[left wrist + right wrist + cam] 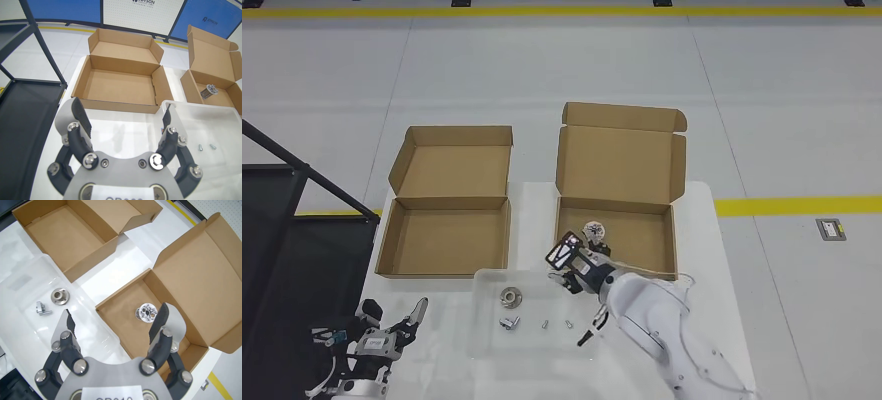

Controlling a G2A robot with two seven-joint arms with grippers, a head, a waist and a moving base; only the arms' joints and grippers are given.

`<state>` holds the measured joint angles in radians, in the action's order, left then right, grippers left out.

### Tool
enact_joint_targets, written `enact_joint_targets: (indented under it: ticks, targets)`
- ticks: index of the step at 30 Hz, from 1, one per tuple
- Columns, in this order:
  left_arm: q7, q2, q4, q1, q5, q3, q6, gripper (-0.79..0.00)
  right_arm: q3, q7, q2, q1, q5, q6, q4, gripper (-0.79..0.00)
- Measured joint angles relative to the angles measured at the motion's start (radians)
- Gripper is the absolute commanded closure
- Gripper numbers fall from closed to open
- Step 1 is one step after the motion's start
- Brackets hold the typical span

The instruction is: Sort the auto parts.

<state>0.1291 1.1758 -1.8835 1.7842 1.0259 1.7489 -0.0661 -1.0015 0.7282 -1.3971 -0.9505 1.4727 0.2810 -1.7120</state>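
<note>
Right wrist view: silver round part w/ holes, in box.

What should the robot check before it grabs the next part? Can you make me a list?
1. Right gripper open and empty: ok.
2. Left gripper open and empty: ok.
3. Parts waiting in the clear tray: ok. There is a flanged hub, a small bracket and two screws.
4. Left box lid open, room inside: ok.
5. Right box lid open, with one round metal part inside: ok.
6. Which box each part belongs in: cannot tell.
</note>
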Motion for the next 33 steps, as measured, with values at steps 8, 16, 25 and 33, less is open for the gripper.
enact_joint_targets:
  ticks: [8,16,25,33]
  targets:
    - [0.000,0.000,0.000,0.000,0.000,0.000,0.000,-0.785,0.005,0.040,0.002,-0.033,-0.025,0.018,-0.041,-0.785]
    - [0.000,0.000,0.000,0.000,0.000,0.000,0.000,-0.785,0.044,0.012,0.005,-0.046,0.009,0.107,-0.034,-0.785]
    - [0.000,0.000,0.000,0.000,0.000,0.000,0.000,-0.785,0.238,0.382,-0.062,0.109,-0.096,0.036,0.112,-0.785]
    - [0.000,0.000,0.000,0.000,0.000,0.000,0.000,-0.785,0.295,0.497,-0.116,0.220,-0.226,-0.089,0.298,-0.517]
